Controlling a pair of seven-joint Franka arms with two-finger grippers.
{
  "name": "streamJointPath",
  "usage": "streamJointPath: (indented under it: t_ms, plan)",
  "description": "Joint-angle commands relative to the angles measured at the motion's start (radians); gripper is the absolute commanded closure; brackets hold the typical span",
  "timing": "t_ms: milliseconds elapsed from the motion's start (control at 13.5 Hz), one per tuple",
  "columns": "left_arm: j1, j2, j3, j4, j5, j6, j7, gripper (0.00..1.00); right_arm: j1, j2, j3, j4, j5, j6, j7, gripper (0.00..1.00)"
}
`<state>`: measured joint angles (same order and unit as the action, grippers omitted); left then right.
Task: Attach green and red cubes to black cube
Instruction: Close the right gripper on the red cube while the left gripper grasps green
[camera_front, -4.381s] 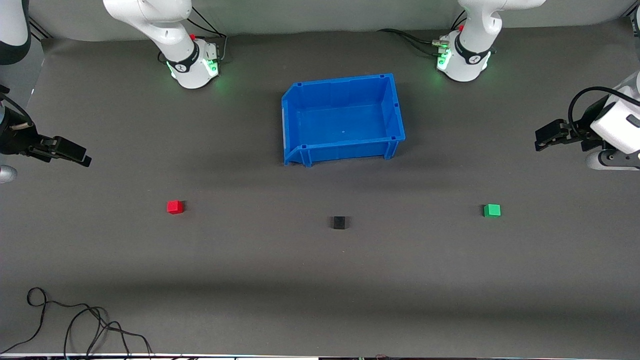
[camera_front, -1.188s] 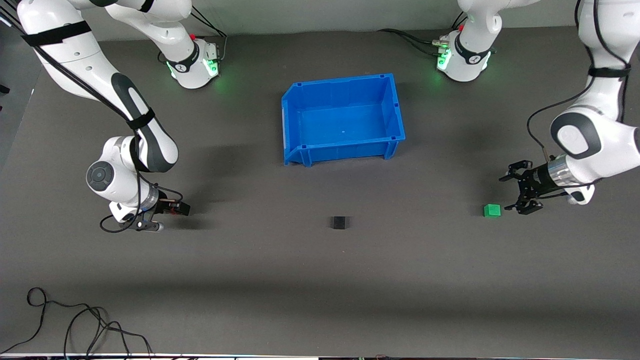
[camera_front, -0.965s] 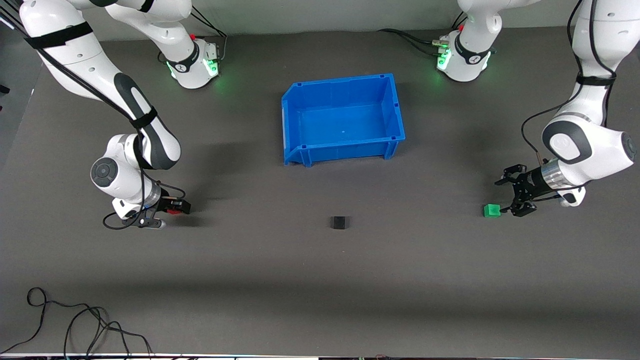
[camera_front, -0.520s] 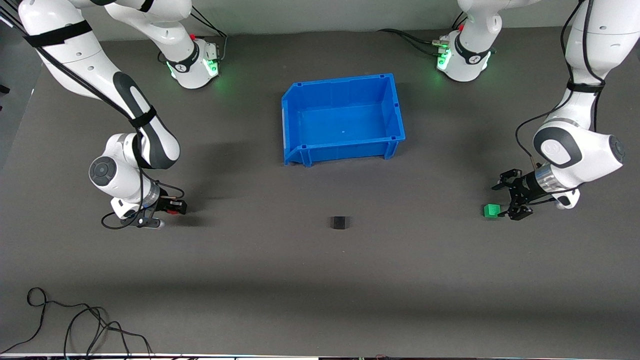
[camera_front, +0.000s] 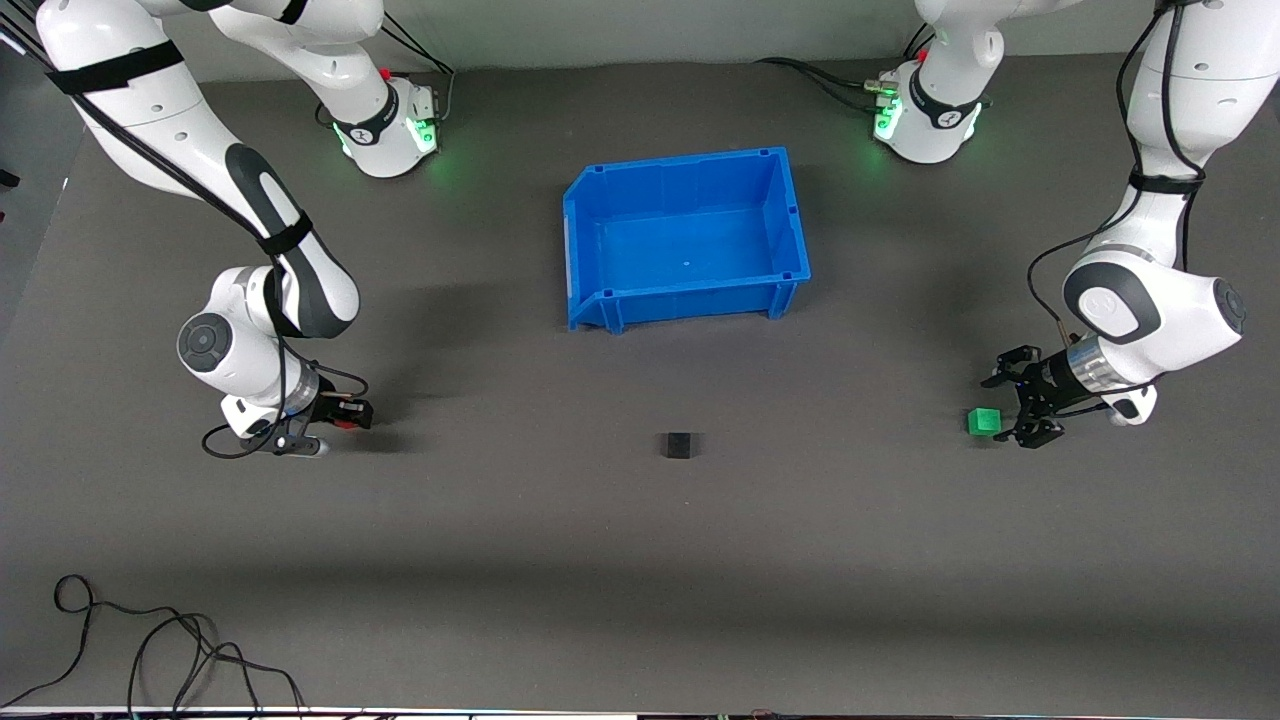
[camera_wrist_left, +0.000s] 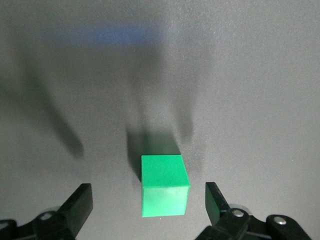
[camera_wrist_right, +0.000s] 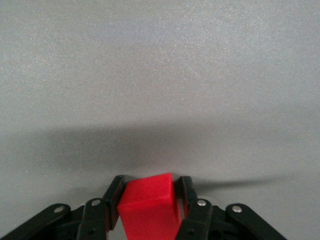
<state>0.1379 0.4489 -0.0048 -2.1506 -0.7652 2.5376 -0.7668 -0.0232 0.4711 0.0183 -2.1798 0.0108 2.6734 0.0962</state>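
The red cube (camera_wrist_right: 149, 207) sits between the fingers of my right gripper (camera_wrist_right: 148, 192), which is shut on it low at the mat. In the front view only a bit of the red cube (camera_front: 343, 423) shows at my right gripper (camera_front: 350, 413). The green cube (camera_wrist_left: 164, 185) rests on the mat between the spread fingertips of my open left gripper (camera_wrist_left: 148, 199), with a gap on each side. The front view shows the green cube (camera_front: 984, 421) at the tips of my left gripper (camera_front: 1008, 408). The black cube (camera_front: 679, 445) lies alone on the mat midway between them.
A blue bin (camera_front: 790, 215) stands empty, farther from the front camera than the black cube. A loose black cable (camera_front: 150, 650) lies near the table's front edge at the right arm's end. Bare grey mat (camera_front: 840, 430) runs between the cubes.
Both arms have swung in from the table's ends to the cubes. In the last second my left gripper has crept in around the green cube. My right gripper stays shut on the red cube.
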Motion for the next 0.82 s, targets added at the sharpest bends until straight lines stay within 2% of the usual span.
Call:
streamJointPath:
  t_ms: [0, 74, 149, 223, 297, 371, 446, 520, 668, 743]
  plan:
    - [-0.015, 0.025, 0.003, 0.018, -0.032, 0.024, 0.021, 0.00, -0.008, -0.003, -0.001, -0.006, -0.008, 0.020, -0.024, 0.46]
    - [-0.015, 0.027, 0.003, 0.021, -0.034, 0.024, 0.021, 0.05, -0.008, -0.003, -0.001, -0.005, -0.008, 0.020, -0.024, 0.46]
    - [-0.015, 0.027, 0.003, 0.023, -0.034, 0.021, 0.021, 0.20, -0.008, -0.002, -0.001, -0.003, -0.008, 0.020, -0.024, 0.46]
    - [-0.015, 0.027, 0.003, 0.023, -0.034, 0.023, 0.023, 0.39, -0.009, -0.002, -0.001, -0.003, -0.008, 0.022, -0.024, 0.47]
    - [-0.015, 0.028, 0.003, 0.023, -0.034, 0.021, 0.023, 0.59, -0.009, 0.000, -0.001, 0.000, -0.008, 0.026, -0.024, 0.54]
    - [-0.015, 0.027, 0.003, 0.023, -0.034, 0.018, 0.023, 0.74, -0.009, 0.000, -0.001, 0.002, -0.008, 0.026, -0.024, 0.64]
    - [-0.015, 0.025, 0.003, 0.028, -0.032, 0.012, 0.023, 0.84, -0.009, 0.001, -0.001, 0.002, -0.008, 0.026, -0.024, 0.73]
    - [-0.015, 0.021, 0.003, 0.038, -0.032, 0.003, 0.023, 0.88, -0.009, 0.004, -0.001, 0.003, -0.008, 0.026, -0.024, 0.82]
    - [-0.023, 0.004, 0.003, 0.073, -0.031, -0.020, -0.006, 0.88, -0.008, 0.003, -0.001, 0.002, -0.008, 0.039, -0.026, 1.00]
    - [-0.038, 0.001, 0.006, 0.101, -0.026, -0.052, -0.041, 0.88, -0.006, 0.001, -0.001, 0.000, -0.008, 0.042, -0.023, 1.00]
